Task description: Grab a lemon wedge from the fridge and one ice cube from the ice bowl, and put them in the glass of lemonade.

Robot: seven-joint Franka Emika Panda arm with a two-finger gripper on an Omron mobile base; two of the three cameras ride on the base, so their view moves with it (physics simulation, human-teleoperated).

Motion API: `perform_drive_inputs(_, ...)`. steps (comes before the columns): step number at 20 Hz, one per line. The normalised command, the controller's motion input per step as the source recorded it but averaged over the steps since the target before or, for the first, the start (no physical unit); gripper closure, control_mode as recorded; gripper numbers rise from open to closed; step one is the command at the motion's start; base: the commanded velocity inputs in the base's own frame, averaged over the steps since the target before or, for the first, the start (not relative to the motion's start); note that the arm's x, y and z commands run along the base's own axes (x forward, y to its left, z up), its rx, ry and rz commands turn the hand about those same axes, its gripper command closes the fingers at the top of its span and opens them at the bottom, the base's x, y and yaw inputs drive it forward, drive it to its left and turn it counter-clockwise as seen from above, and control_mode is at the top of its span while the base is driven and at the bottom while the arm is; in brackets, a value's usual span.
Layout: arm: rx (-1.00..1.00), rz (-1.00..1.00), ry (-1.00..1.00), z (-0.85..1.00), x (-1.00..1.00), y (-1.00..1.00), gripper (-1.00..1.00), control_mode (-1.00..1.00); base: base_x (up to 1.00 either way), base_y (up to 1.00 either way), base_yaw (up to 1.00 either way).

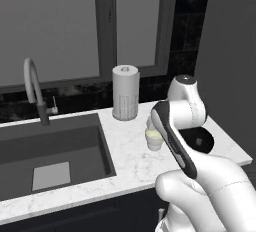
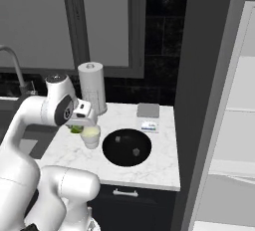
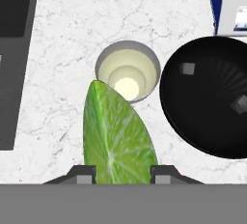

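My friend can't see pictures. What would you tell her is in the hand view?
A claw holds a green lemon wedge above a white marble counter, its tip reaching the rim of the glass of lemonade below. Beside the glass sits the ice bowl, black, with two ice cubes inside.

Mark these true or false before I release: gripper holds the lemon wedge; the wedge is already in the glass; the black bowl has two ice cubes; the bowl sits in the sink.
1. The gripper holds the lemon wedge. True.
2. The wedge is already in the glass. False: it hangs above the counter beside the glass, held between the fingers.
3. The black bowl has two ice cubes. True.
4. The bowl sits in the sink. False: it is on the counter beside the glass.
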Motion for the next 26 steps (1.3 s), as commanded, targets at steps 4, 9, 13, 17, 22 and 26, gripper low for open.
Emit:
perform_drive_inputs(4,-0.02,0.00,0.10,0.00,0.48,0.00,1.00,-1.00,0.00,0.00,0.00)
perform_drive_inputs(9,-0.01,0.00,0.02,0.00,0.46,0.00,1.00,-1.00,0.00,0.00,0.00)
perform_drive_inputs(13,0.00,0.00,0.00,0.00,0.25,0.00,1.00,-1.00,0.00,0.00,0.00)
perform_drive_inputs(17,0.00,0.00,0.00,0.00,0.04,0.00,1.00,-1.00,0.00,0.00,0.00)
perform_drive_inputs(22,0.00,0.00,0.00,0.00,0.01,0.00,1.00,-1.00,0.00,0.00,0.00)
perform_drive_inputs(26,0.00,0.00,0.00,0.00,0.14,0.00,1.00,-1.00,0.00,0.00,0.00)
